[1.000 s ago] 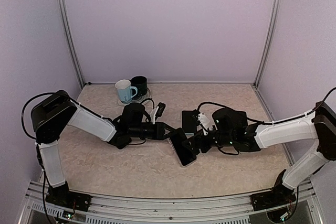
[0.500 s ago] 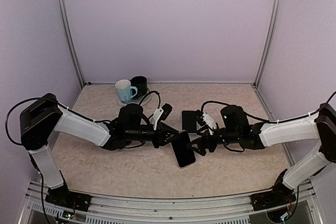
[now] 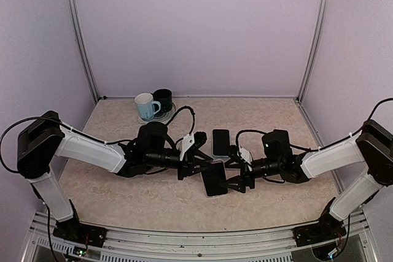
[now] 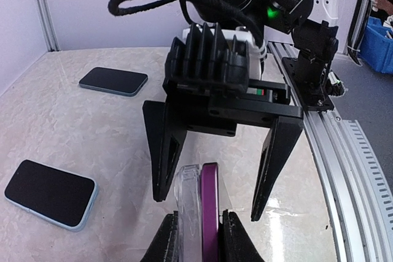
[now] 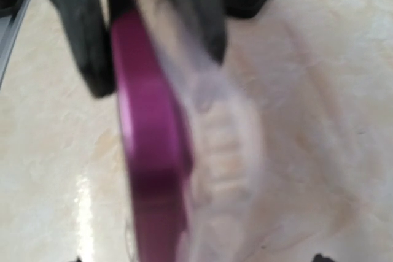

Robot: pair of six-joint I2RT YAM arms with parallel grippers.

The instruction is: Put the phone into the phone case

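My left gripper [image 4: 198, 237] is shut on a purple phone [image 4: 210, 204] and a clear phone case [image 4: 188, 204], pressed side by side and held up well above the table. In the top view the left gripper [image 3: 202, 166] holds this dark phone [image 3: 215, 180] at table centre. My right gripper [image 3: 236, 176] faces it, open, one finger [image 4: 161, 151] on each side of the phone's far end without touching. The right wrist view shows the phone's purple edge [image 5: 150, 151] and the case [image 5: 224, 145] close up and blurred.
A second phone [image 3: 221, 141] lies flat behind the grippers. The left wrist view shows two flat phones, one far [image 4: 113, 81] and one near [image 4: 49, 193]. A pale mug [image 3: 145, 106] and a dark mug [image 3: 163, 99] stand at the back left. The table's front rail [image 3: 196, 237] is close.
The left arm has reached further right, carrying the phone and case higher and nearer the front. The right gripper has turned and its fingers still stand wide apart.
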